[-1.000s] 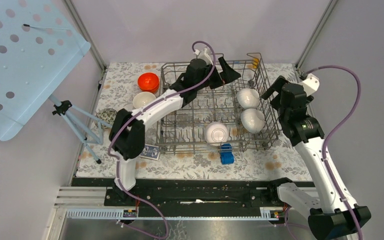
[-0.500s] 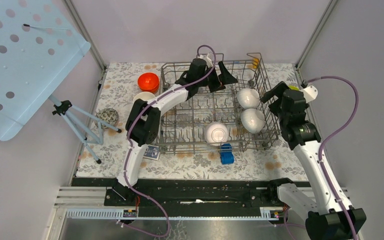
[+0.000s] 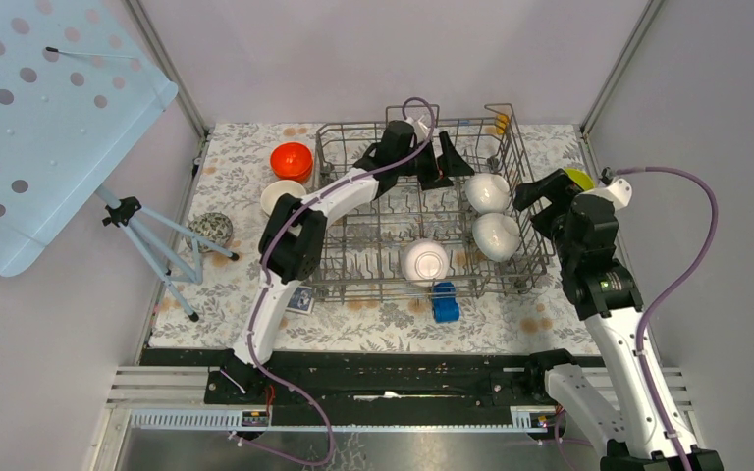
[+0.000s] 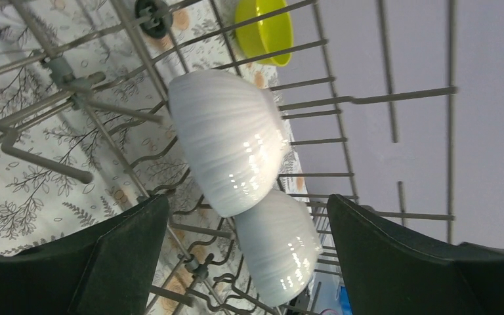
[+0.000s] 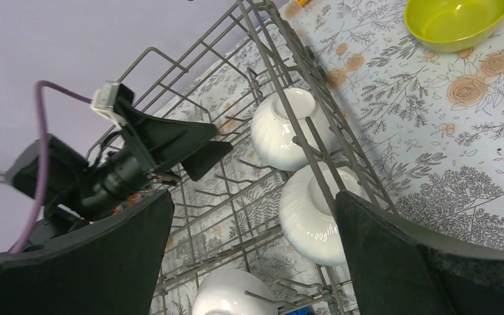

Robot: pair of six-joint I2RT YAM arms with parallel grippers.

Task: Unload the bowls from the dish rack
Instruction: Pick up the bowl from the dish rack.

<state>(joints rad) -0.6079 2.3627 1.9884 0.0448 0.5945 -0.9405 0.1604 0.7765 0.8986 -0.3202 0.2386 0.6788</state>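
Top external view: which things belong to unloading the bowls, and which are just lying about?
Job: dish rack; inside it, far white bowl, middle white bowl, near white bowl; outside it, orange-red bowl, beige bowl, yellow-green bowl.
Lying about: blue toy car, speckled ball, tripod, perforated panel.

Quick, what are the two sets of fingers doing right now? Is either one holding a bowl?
Left gripper: fingers open, holding nothing.
Right gripper: fingers open, holding nothing.
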